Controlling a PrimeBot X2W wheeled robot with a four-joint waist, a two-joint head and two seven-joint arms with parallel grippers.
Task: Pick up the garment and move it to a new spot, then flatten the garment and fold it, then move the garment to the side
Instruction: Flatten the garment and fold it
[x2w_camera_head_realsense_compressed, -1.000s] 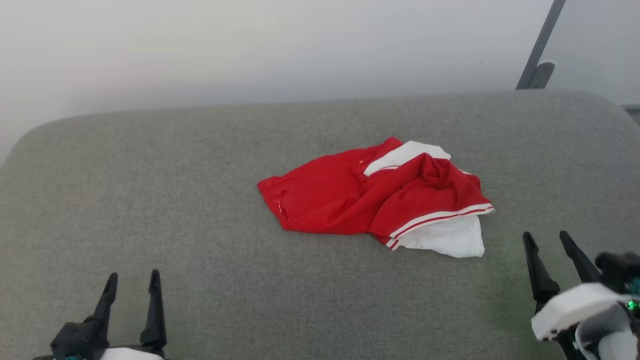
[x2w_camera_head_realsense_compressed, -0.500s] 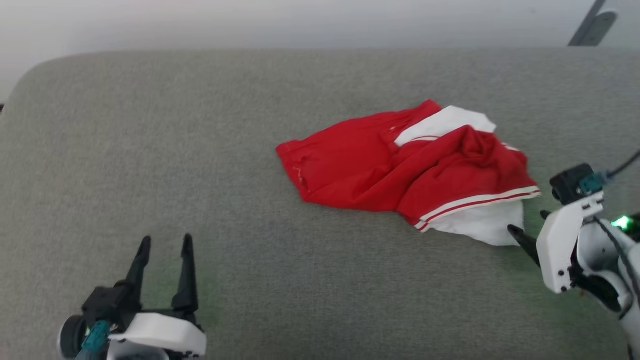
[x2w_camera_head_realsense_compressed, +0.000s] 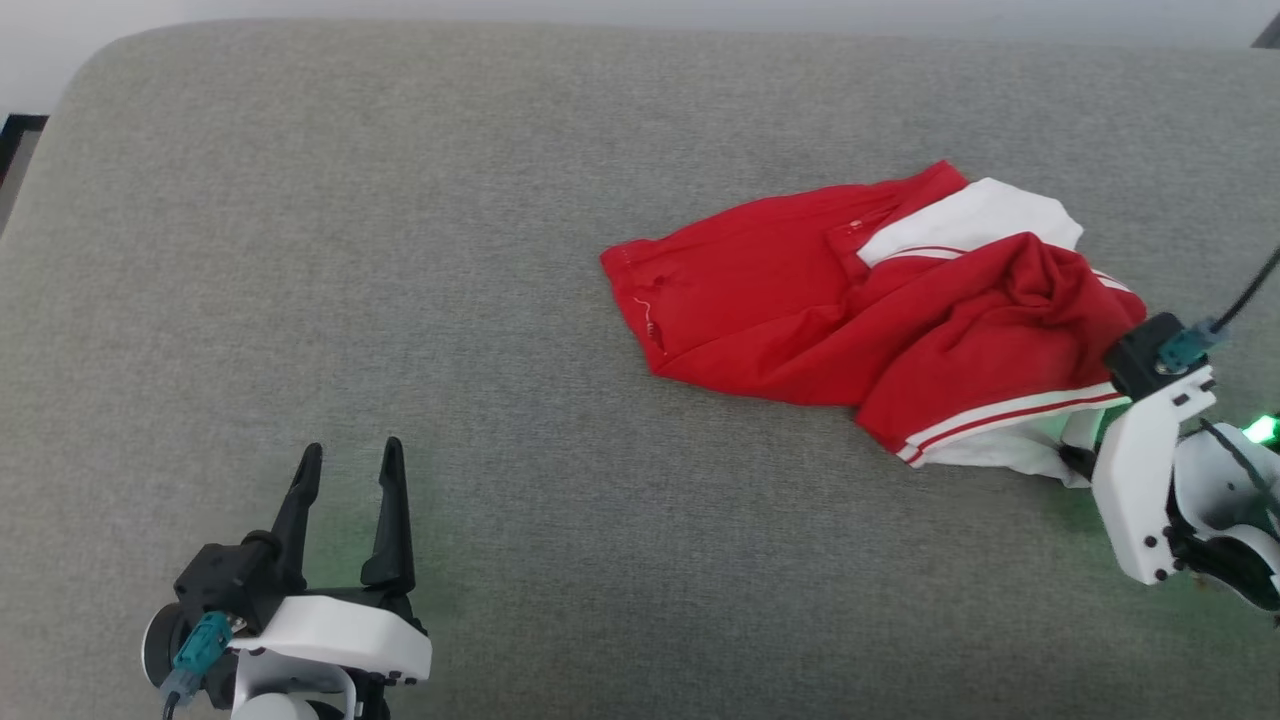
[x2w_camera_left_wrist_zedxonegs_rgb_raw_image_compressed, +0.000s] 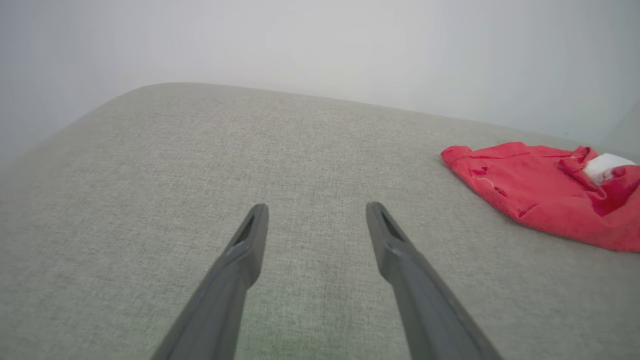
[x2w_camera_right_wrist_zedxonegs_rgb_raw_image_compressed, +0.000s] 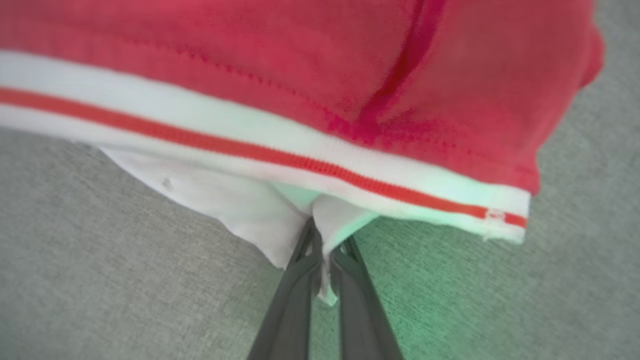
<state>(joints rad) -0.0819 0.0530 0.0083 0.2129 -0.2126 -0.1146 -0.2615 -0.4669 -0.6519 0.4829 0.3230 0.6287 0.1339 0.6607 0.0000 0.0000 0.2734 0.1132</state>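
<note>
while the garment (x2w_camera_head_realsense_compressed: 800, 320) lies crumpled, right end effector (x2w_camera_right_wrist_zedxonegs_rgb_raw_image_compressed: 327, 236) clamps its white corner

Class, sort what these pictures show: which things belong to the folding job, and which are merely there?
Belong to the job:
- garment
- right gripper, shut on the garment's white edge
- left gripper, open, apart from the garment

Merely there:
- grey cushion under it all
- wall

Cushion (x2w_camera_head_realsense_compressed: 400, 200) open left of garment (x2w_camera_head_realsense_compressed: 780, 300) (crumpled heap, sole obstacle); room ahead of left hand (x2w_camera_head_realsense_compressed: 352, 450).
</note>
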